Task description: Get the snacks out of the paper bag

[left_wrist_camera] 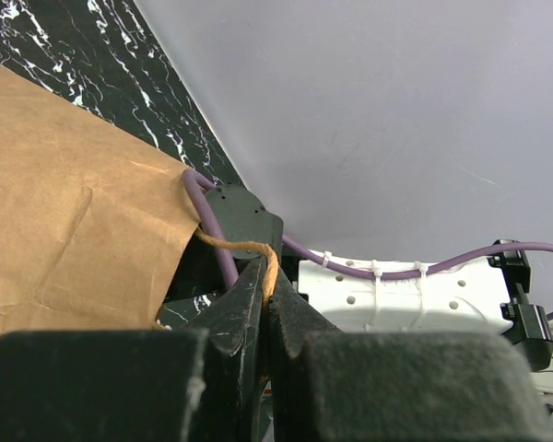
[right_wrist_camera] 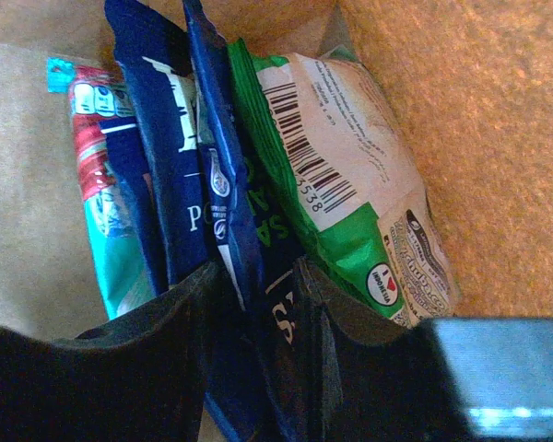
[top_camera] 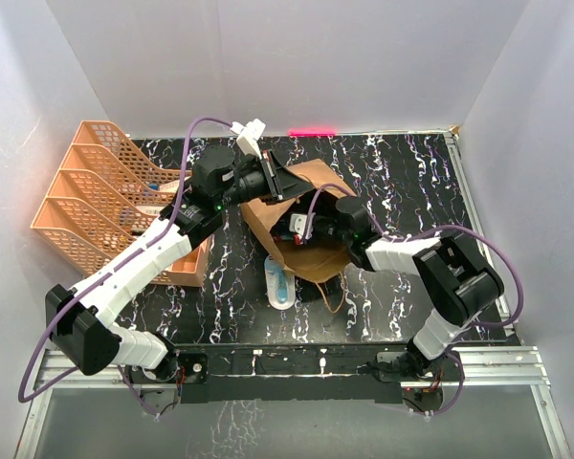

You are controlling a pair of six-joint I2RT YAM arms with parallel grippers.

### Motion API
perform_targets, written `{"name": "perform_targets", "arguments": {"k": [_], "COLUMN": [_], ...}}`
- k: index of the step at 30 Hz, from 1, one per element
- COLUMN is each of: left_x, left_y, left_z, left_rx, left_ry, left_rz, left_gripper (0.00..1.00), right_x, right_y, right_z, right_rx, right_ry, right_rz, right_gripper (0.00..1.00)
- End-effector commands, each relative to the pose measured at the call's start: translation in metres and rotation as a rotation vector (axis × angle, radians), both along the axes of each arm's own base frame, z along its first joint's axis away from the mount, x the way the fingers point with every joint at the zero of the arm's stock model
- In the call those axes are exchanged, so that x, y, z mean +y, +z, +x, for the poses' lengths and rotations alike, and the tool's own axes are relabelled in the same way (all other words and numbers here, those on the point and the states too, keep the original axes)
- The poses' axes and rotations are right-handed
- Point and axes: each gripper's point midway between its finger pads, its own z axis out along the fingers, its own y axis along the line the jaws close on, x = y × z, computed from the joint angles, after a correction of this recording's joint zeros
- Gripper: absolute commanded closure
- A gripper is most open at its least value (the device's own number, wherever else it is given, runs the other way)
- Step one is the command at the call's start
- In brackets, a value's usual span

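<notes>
Top view: the paper bag point(top_camera: 318, 260) is lying mid-table, with orange trays point(top_camera: 96, 201) standing near its left. Left wrist: the left gripper point(left_wrist_camera: 265, 287) is pinching the bag's handle point(left_wrist_camera: 244, 247), fully closed. Right wrist: the right gripper point(right_wrist_camera: 253, 295), partly spread, is straddling dark blue snacks point(right_wrist_camera: 180, 184) inside the bag; whether it is squeezing them is unclear.

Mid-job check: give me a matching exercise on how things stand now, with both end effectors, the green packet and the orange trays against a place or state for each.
1. left end effector
2. right end effector
3. green packet
4. orange trays

a. on the table, left of the paper bag
b. shut on the bag's handle
c. inside the bag, barcode showing
d. inside the bag, fingers astride a dark blue packet

Pairs: 1-b, 2-d, 3-c, 4-a
</notes>
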Motion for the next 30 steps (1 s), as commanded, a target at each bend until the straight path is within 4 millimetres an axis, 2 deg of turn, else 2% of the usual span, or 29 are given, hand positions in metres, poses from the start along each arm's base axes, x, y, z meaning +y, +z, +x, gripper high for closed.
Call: {"name": "perform_targets", "arguments": {"k": [1,7,8,9,11,12,13,21,26,30], "left_x": [0.004,0.006,0.006,0.007,0.009,0.010,0.012,0.019,0.021,0.024], "left_y": [0.036,0.034,0.034,0.033,0.033,0.032,0.031,0.014,0.018,0.024], "left_z": [-0.006,-0.005,-0.005,-0.005,-0.003,-0.002,0.000,0.014,0.017,0.019], "left_rx": [-0.078,-0.069,-0.070,-0.068,-0.067,-0.064,-0.061,-0.010,-0.010,-0.024], "left_ry": [-0.006,0.002,0.006,0.011,0.029,0.041,0.054,0.121,0.132,0.148], "left_rz": [-0.041,-0.034,-0.033,-0.031,-0.027,-0.024,-0.022,0.006,-0.012,-0.012], "left_gripper": [1.00,1.00,1.00,1.00,1.00,1.00,1.00,1.00,1.00,1.00], "right_x": [0.010,0.019,0.019,0.019,0.017,0.016,0.015,-0.003,-0.009,-0.023], "right_y": [0.015,0.023,0.016,0.012,0.012,0.014,0.025,0.065,0.080,0.088], "right_z": [0.020,0.035,0.038,0.040,0.040,0.037,0.031,-0.033,-0.062,-0.074], "right_rx": [-0.116,-0.169,-0.157,-0.151,-0.148,-0.146,-0.155,-0.058,0.056,0.147], "right_ry": [-0.032,-0.070,-0.080,-0.089,-0.103,-0.097,-0.094,-0.047,-0.030,-0.095], "right_rz": [-0.033,-0.041,-0.048,-0.053,-0.052,-0.049,-0.029,0.136,0.219,0.259], "right_gripper": [0.60,0.66,0.68,0.72,0.87,0.92,0.92,0.92,0.92,0.92]}}
